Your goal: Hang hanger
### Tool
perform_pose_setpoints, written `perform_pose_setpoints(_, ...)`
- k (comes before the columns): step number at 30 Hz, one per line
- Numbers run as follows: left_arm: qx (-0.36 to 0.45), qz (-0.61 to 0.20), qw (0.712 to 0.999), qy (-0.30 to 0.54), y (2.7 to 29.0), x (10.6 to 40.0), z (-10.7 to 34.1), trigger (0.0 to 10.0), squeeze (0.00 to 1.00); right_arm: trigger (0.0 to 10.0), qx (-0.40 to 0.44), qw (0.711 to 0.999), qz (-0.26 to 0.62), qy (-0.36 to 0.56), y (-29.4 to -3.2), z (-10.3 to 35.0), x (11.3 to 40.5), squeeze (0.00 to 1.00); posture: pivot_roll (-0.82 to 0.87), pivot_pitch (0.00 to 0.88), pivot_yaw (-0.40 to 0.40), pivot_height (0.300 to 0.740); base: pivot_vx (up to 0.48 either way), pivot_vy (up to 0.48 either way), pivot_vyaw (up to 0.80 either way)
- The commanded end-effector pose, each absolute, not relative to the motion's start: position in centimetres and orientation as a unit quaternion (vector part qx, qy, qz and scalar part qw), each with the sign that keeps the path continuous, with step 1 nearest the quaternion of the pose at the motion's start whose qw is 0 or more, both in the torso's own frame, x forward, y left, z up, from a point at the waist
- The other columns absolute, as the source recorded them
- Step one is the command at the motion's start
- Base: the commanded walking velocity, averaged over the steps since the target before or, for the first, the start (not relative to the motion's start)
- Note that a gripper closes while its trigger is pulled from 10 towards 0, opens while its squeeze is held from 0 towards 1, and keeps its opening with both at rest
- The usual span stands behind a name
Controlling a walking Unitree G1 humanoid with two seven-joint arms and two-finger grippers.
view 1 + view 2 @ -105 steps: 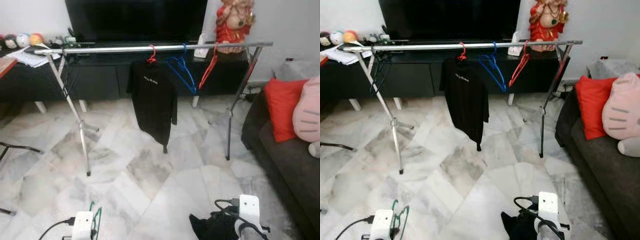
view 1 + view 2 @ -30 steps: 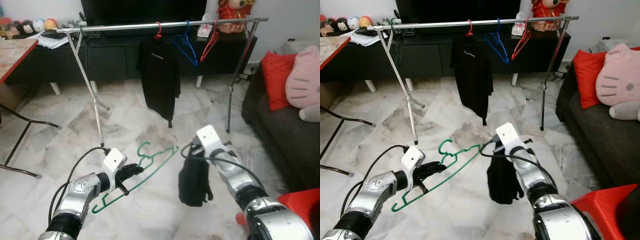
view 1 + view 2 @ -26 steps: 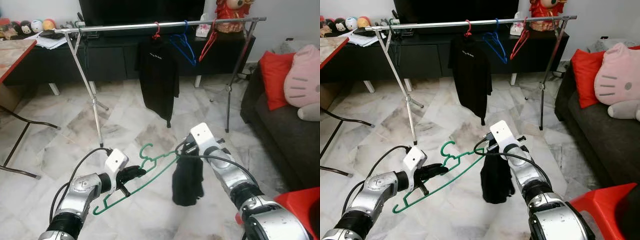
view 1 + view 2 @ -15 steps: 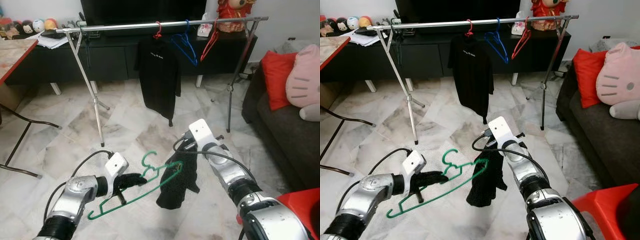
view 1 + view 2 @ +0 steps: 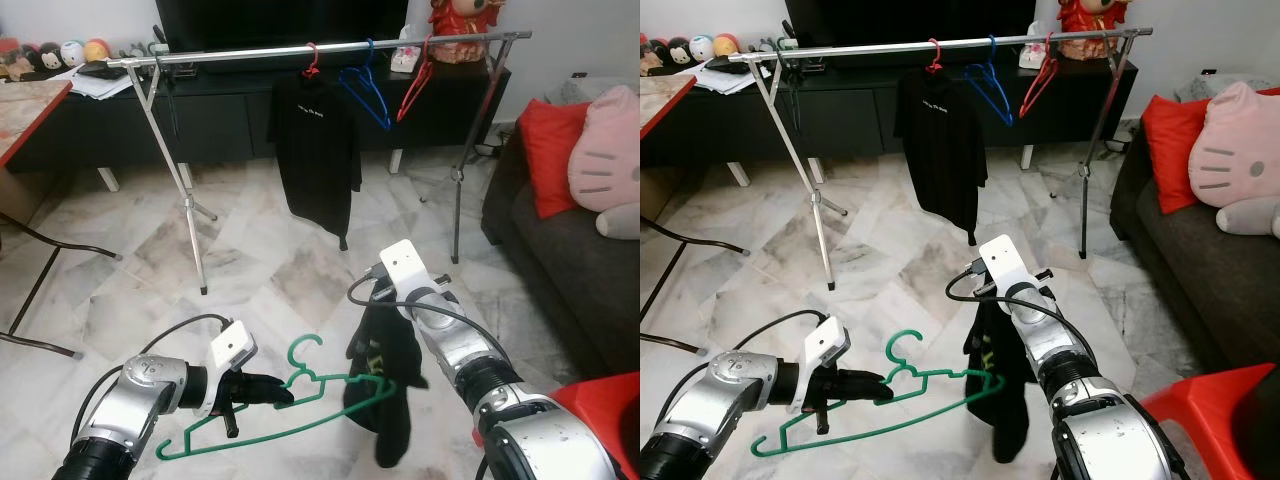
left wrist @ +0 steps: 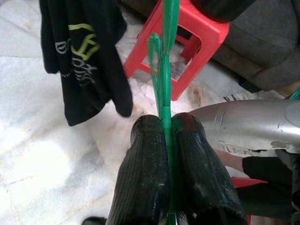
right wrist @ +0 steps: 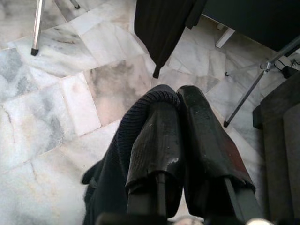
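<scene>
My left gripper (image 5: 268,391) is shut on a green hanger (image 5: 300,402) held low over the floor, its hook (image 5: 303,349) pointing up. In the left wrist view the fingers (image 6: 145,178) clamp the green wire (image 6: 165,70). My right gripper (image 5: 385,312) is shut on a black garment (image 5: 385,390) with yellow print, which hangs down and touches the hanger's right end. The right wrist view has the fingers (image 7: 159,140) pinching the garment's ribbed edge (image 7: 133,122). A silver clothes rail (image 5: 250,52) stands beyond, about a metre ahead.
On the rail hang a black shirt (image 5: 318,150) on a red hanger, a blue hanger (image 5: 368,95) and a red hanger (image 5: 412,85). A dark sofa (image 5: 570,260) with red cushion and pink plush is on the right. A red stool (image 5: 600,420) is near right, a table leg (image 5: 40,270) left.
The left gripper has swung the green hanger flatter and higher. The right gripper has risen, so the black garment now hangs at the hanger's right end.
</scene>
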State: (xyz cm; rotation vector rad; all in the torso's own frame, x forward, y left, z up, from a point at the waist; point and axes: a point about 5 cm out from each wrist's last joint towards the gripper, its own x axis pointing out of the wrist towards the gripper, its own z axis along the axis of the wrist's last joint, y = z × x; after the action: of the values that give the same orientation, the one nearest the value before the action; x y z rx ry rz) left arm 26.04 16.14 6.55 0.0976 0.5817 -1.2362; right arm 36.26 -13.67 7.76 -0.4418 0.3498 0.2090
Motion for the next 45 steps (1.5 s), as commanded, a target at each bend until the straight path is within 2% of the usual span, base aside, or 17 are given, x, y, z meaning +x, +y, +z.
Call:
perform_pose_setpoints(1, 0.046, -0.577, 0.772, 0.262, 16.1, 26.0, 7.1, 10.0, 0.00, 10.0, -0.212, 0.962, 0.105, 0.138, -12.7, 9.7, 37.2, 0.00, -0.02, 0.000, 0.021, 0.740, 0.000, 0.000, 0.00)
perform_pose_setpoints(13, 0.030, -0.555, 0.799, 0.231, 15.3, 26.8, 7.8, 10.0, 0.00, 10.0, -0.213, 0.962, 0.119, 0.127, -12.3, 10.0, 36.9, 0.00, -0.03, 0.000, 0.020, 0.740, 0.000, 0.000, 0.00)
perform_pose_setpoints(15, 0.039, -0.531, 0.820, 0.210, 15.2, 27.5, 8.0, 10.0, 0.00, 10.0, -0.215, 0.961, 0.119, 0.130, -12.4, 9.7, 36.7, 0.00, -0.04, 0.000, 0.019, 0.740, 0.000, 0.000, 0.00)
perform_pose_setpoints(16, 0.044, -0.502, 0.843, 0.187, 15.2, 28.3, 8.3, 10.0, 0.00, 10.0, -0.215, 0.960, 0.122, 0.131, -12.3, 9.6, 36.6, 0.00, -0.04, 0.000, 0.018, 0.740, 0.000, 0.000, 0.00)
perform_pose_setpoints(17, 0.050, -0.488, 0.853, 0.177, 15.2, 28.6, 8.4, 10.0, 0.00, 10.0, -0.215, 0.960, 0.123, 0.132, -12.3, 9.6, 36.5, 0.00, -0.04, 0.000, 0.017, 0.740, 0.000, 0.000, 0.00)
perform_pose_setpoints(21, 0.060, -0.449, 0.878, 0.155, 15.4, 29.5, 8.6, 10.0, 0.00, 10.0, -0.215, 0.959, 0.126, 0.132, -12.1, 9.5, 36.4, 0.00, -0.03, 0.000, 0.015, 0.740, 0.000, 0.000, 0.00)
perform_pose_setpoints(26, 0.055, -0.442, 0.882, 0.154, 15.4, 29.6, 8.7, 10.0, 0.00, 10.0, -0.216, 0.959, 0.128, 0.132, -12.1, 9.6, 36.3, 0.00, -0.04, 0.000, 0.014, 0.740, 0.000, 0.000, 0.00)
perform_pose_setpoints(33, 0.060, -0.476, 0.862, 0.166, 15.7, 28.8, 8.9, 10.0, 0.00, 10.0, -0.217, 0.959, 0.126, 0.134, -12.3, 9.6, 36.2, 0.00, -0.03, 0.000, 0.012, 0.740, 0.000, 0.000, 0.00)
perform_pose_setpoints(45, 0.065, -0.486, 0.856, 0.167, 16.1, 28.6, 9.6, 10.0, 0.00, 10.0, -0.216, 0.959, 0.121, 0.139, -12.7, 9.5, 36.1, 0.00, -0.03, 0.001, 0.012, 0.740, 0.000, 0.000, 0.00)
